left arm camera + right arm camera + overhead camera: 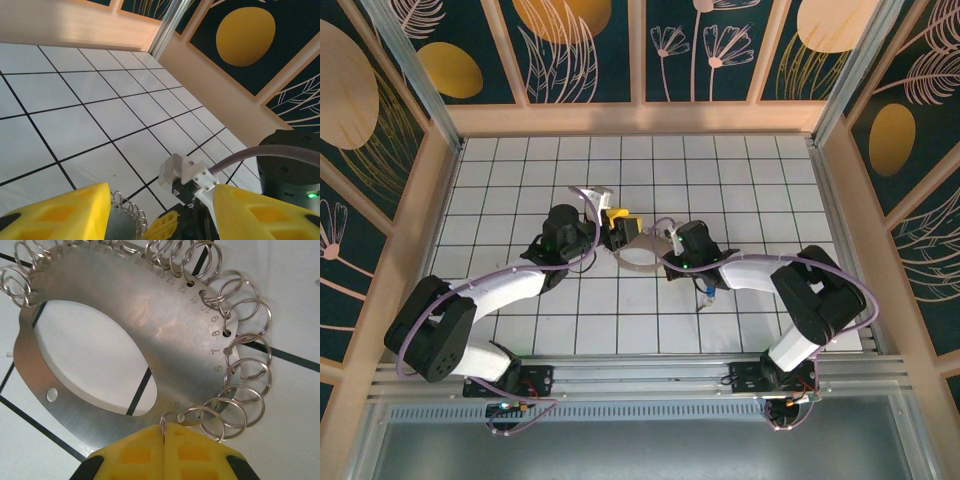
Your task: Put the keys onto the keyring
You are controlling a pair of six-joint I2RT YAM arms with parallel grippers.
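Looking across the white tiled table (pixel 520 180), both arms reach in towards the middle and meet over the keyring (pixel 638 260), a flat silvery oval plate with a wide opening, its outer edge punched with numbered holes and strung with small split rings (pixel 247 367). It sits between the two grippers, close to the centre of the table. From the right wrist, the plate fills most of what can be seen, flat on the tiles so the dark grout lines show through its opening. The right gripper (pixel 164 436) has its yellow fingers (pixel 135 455) pressed flat together, and a thin loop of wire from one of the split rings on the plate's near edge is nipped in the seam between them. The left gripper (pixel 617 228) comes at the plate from the other side; its yellow fingers (pixel 60 212) stand part-way apart and empty, well above the plate. The key (pixel 706 292), small with a blue head, lies on the tiles beside the right forearm, apart from the keyring and from both grippers.
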